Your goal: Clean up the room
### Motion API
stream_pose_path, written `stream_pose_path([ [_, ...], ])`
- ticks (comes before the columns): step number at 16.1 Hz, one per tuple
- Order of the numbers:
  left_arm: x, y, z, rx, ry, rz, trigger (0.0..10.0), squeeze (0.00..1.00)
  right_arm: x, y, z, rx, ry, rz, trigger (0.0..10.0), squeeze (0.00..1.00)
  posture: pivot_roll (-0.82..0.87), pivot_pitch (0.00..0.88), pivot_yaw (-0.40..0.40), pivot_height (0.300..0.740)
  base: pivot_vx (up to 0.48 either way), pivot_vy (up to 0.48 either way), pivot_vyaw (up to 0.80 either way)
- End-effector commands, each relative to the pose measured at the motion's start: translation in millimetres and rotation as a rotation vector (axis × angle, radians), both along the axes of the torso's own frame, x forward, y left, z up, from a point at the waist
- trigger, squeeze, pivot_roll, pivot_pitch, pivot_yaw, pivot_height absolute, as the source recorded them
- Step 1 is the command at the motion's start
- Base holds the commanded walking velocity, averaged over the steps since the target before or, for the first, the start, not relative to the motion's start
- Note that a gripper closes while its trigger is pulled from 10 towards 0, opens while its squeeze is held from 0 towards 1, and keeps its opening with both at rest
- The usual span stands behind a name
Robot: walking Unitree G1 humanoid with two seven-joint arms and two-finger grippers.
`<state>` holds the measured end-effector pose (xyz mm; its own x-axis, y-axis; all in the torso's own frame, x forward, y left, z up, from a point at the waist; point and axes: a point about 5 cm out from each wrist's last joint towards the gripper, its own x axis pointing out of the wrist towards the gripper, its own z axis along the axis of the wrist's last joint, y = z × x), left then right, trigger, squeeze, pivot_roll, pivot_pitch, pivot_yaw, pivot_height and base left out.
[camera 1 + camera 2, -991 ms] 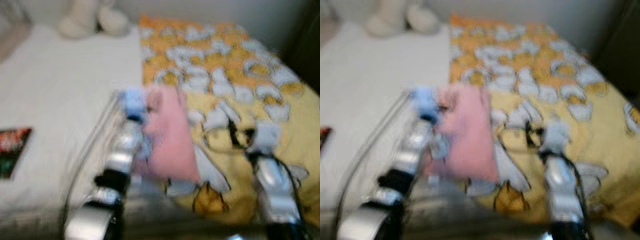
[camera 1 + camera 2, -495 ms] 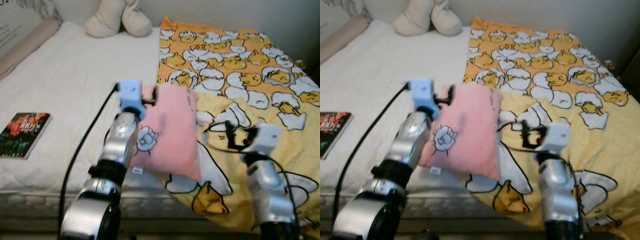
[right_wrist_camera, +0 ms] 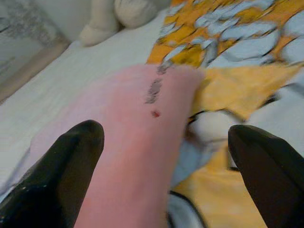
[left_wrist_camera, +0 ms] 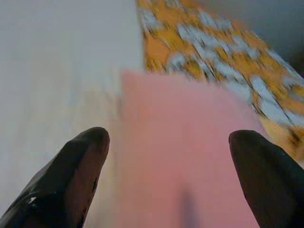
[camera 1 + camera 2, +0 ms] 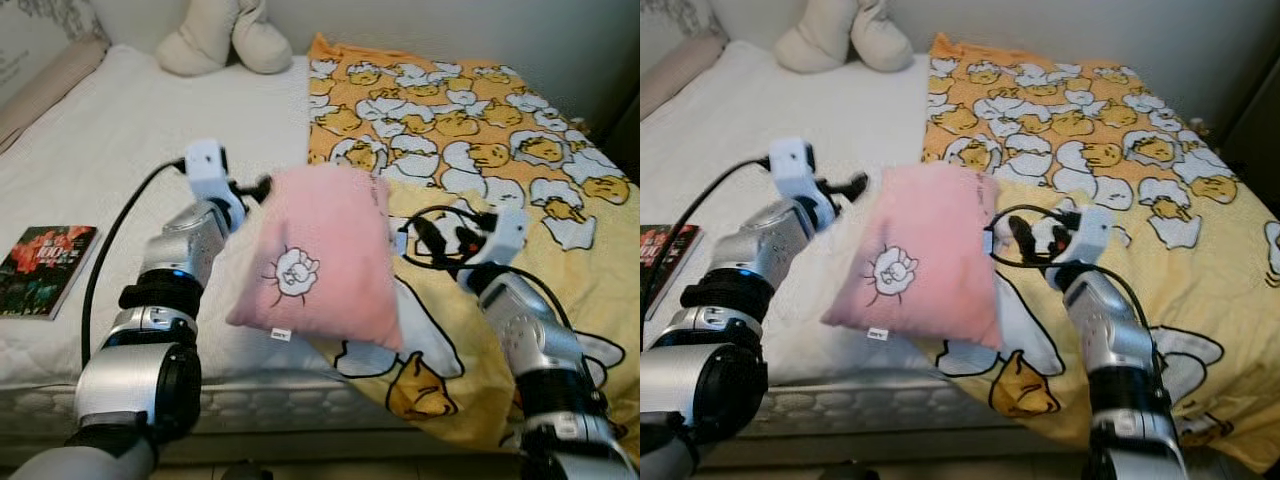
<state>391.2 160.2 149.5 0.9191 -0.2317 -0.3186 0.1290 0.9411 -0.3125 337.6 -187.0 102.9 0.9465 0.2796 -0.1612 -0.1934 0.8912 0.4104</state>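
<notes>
Pink and soft, the pillow [image 5: 325,258] sits on the bed close to its near edge, between the two arms, across the seam where the white mattress meets the yellow egg-print blanket [image 5: 480,130]. The left tool [image 4: 166,175] and the right tool [image 3: 166,175] both stand wide open in their wrist views, fingers spread with the pillow in front of them and nothing pinched. The pillow rests on the bed between the tools, and neither holds it. To do this step well, both tools should close on opposite edges of the pillow and move together, carrying it toward the head of the bed.

Against half a second ago, the left arm has swung outward to the left, the pillow has stayed lying with its cartoon patch facing up, and the right tool has come closer to the pillow's edge.

A book [image 5: 45,268] lies on the mattress at left; a plush toy [image 5: 215,35] rests at the far end.
</notes>
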Motion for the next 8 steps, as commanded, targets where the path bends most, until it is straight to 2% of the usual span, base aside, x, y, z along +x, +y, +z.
stream_pose_path([
  [1, -2.1, -0.6, 1.6, -0.045, 0.032, -0.048, 10.0, 0.00, 3.2, -1.7, -1.1, 0.050, 0.024, 0.021, 10.0, 0.00, -0.01, 0.034, -0.022, 0.726, 0.000, 0.000, 0.00],
  [3, -6.6, 1.8, -4.2, -0.058, 0.078, -0.078, 10.0, 0.00, 6.1, -0.7, -5.0, 0.106, 0.059, 0.026, 10.0, 0.00, 0.00, 0.059, -0.026, 0.726, 0.000, 0.000, 0.00],
  [5, -13.9, 3.4, -16.1, -0.043, 0.142, -0.113, 10.0, 0.00, 12.5, 11.2, -9.7, 0.208, 0.128, 0.036, 10.0, 0.00, 0.00, 0.095, -0.035, 0.726, 0.000, 0.000, 0.00],
  [7, -18.6, 5.9, -23.9, -0.034, 0.194, -0.130, 10.0, 0.00, 13.2, 19.0, -12.8, 0.198, 0.133, 0.062, 10.0, 0.00, 0.01, 0.126, -0.033, 0.726, 0.000, 0.000, 0.00],
  [8, -20.9, 5.7, -27.7, -0.038, 0.227, -0.137, 10.0, 0.00, 13.0, 25.9, -19.9, 0.260, 0.172, 0.058, 10.0, 0.00, 0.01, 0.144, -0.029, 0.726, 0.000, 0.000, 0.00],
])
